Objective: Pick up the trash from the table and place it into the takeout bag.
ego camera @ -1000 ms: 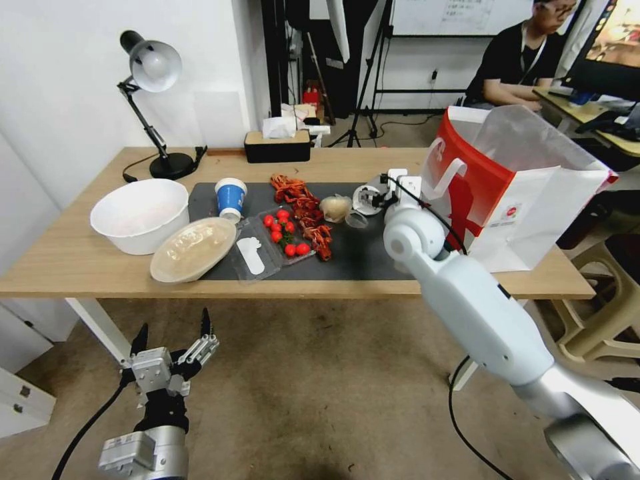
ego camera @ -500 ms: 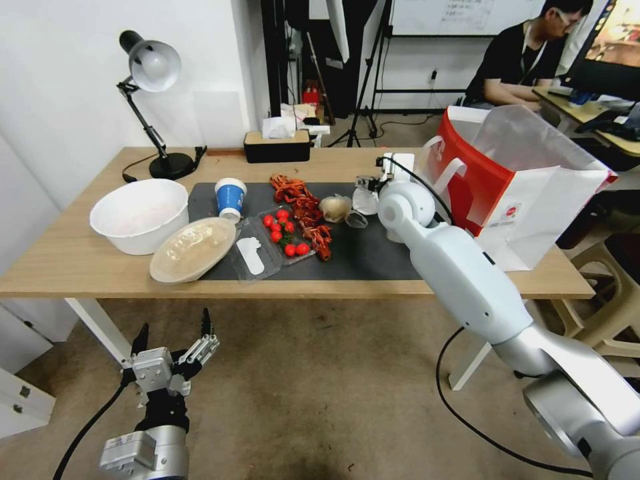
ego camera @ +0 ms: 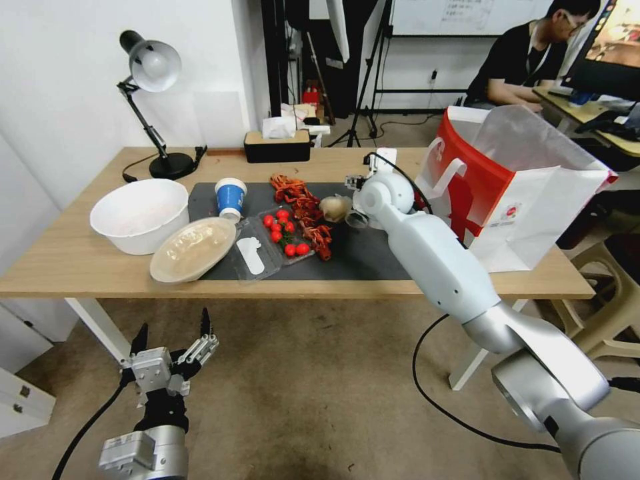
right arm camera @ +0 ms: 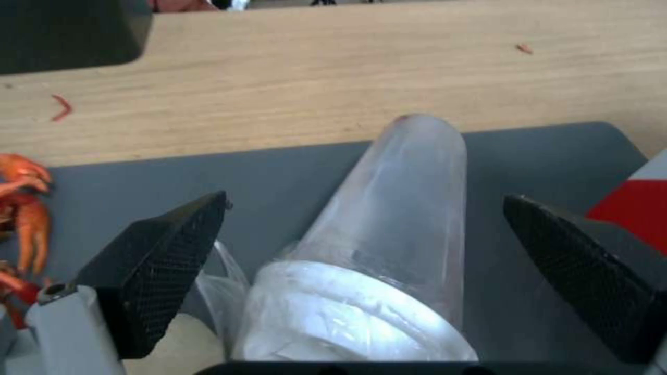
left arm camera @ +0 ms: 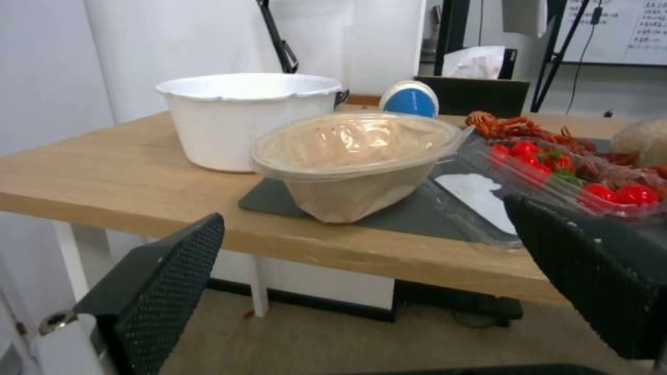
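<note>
Table (ego camera: 80,267), light wood, with dark mat (ego camera: 360,257). Takeout bag (ego camera: 527,187) stands open at the table's right end. Right gripper (right arm camera: 361,260) is over the mat just left of the bag, fingers spread wide either side of the clear plastic cup (right arm camera: 389,245), which lies on its side, not yet clamped. Judgement: centre the jaws on the cup's body, squeeze gently; thin plastic will crush or slip. Left gripper (ego camera: 172,347) hangs parked below the table edge, fingers released.

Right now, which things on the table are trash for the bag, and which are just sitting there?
For the job:
clear plastic cup
blue-and-white paper cup
beige lidded bowl
takeout bag

Just lying about:
white bowl
tomato tray
desk lamp
tissue box
</note>
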You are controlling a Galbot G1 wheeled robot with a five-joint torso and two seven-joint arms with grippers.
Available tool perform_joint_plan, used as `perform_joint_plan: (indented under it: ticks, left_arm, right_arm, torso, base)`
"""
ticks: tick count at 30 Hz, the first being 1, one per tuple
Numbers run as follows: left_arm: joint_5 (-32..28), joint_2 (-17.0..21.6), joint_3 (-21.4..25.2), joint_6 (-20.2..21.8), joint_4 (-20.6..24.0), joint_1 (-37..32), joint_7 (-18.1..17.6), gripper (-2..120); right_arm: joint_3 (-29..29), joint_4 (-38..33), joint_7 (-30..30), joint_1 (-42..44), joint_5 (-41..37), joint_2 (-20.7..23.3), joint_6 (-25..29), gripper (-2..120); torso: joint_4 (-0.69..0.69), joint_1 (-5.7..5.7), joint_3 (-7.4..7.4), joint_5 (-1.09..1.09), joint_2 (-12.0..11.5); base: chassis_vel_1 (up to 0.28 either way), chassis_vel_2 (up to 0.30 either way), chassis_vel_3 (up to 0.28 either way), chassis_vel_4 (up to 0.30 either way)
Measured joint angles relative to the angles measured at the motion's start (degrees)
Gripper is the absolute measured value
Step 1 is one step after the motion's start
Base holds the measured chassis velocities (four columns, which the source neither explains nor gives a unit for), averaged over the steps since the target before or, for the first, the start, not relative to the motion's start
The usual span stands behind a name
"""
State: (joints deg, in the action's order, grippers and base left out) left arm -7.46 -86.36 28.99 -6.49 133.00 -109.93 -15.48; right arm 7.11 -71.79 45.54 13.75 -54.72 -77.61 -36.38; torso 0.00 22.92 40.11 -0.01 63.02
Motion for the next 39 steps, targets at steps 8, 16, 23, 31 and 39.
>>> perform_joint_plan:
  ticks: [8,16,23,31,39]
  left_arm:
    - [0.0,0.1,-0.2,0.0,-0.4,0.2,0.0,100]
    - [0.1,0.2,-0.5,0.0,-0.4,0.3,-0.5,100]
    - [0.1,0.4,-0.5,-0.1,-0.4,0.2,-0.6,100]
    - [0.1,0.5,-0.4,-0.2,-0.2,0.1,-0.6,100]
    - [0.1,0.4,-0.6,-0.2,-0.2,0.2,-0.6,100]
  right_arm:
    - [-1.4,4.0,0.5,-0.4,0.6,-1.6,-1.4,100]
    - [-1.7,4.9,0.8,0.3,1.1,-1.9,-1.5,100]
    - [-1.7,4.7,1.8,1.2,0.5,-2.5,-2.4,100]
    - [-1.9,3.8,3.0,2.6,-0.2,-2.9,-2.6,100]
    - [-2.4,3.0,3.4,3.7,-0.4,-2.4,-2.5,100]
  torso:
    - [0.0,0.0,0.0,0.0,0.0]
    - [0.0,0.0,0.0,0.01,0.0]
    - [0.0,0.0,0.0,0.0,0.0]
    - [0.0,0.0,0.0,0.0,0.0]
    - [0.0,0.0,0.0,0.01,0.0]
  base:
    - [0.0,0.0,0.0,0.0]
    - [0.0,0.0,0.0,0.0]
    - [0.0,0.0,0.0,0.0]
    - [0.0,0.0,0.0,0.0]
    - [0.0,0.0,0.0,0.0]
